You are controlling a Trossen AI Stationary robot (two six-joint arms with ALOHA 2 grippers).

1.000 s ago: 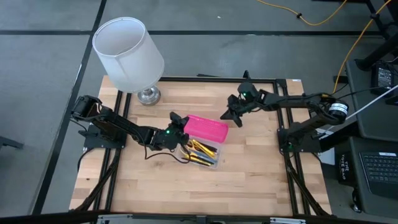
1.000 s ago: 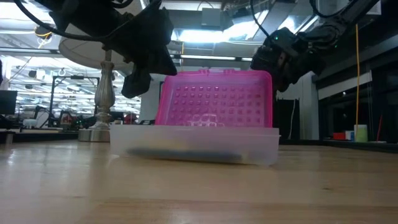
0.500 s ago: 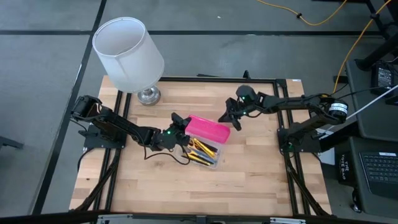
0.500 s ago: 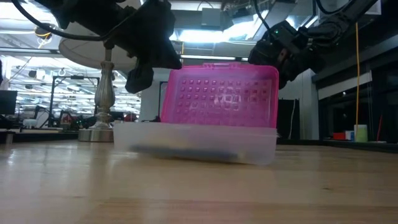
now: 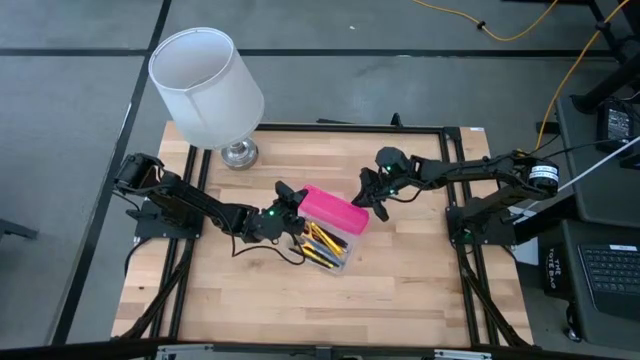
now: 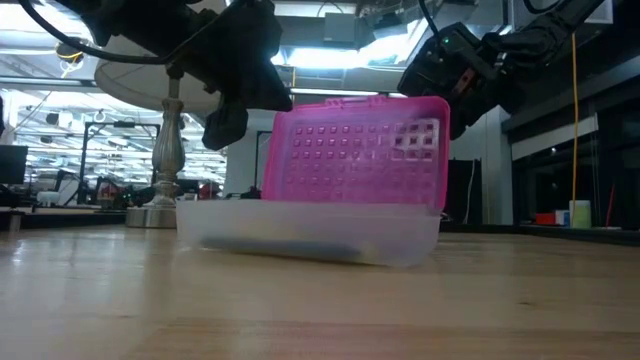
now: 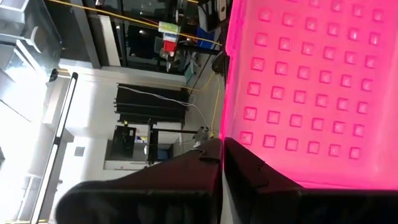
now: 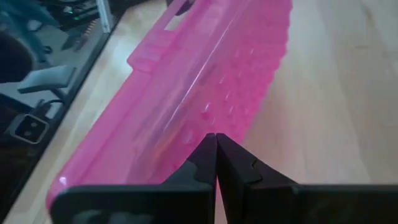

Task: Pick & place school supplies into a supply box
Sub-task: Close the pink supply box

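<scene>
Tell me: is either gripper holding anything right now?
No. Both are shut on nothing. The right gripper presses against the back of the pink lid; the left gripper sits at the supply box.

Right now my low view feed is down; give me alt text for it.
The supply box sits mid-table, its pink lid standing up from the clear base, with dark supplies lying inside. The shut left gripper hangs by the lid's one end and the shut right gripper by its other top corner. A lamp stands behind.
</scene>
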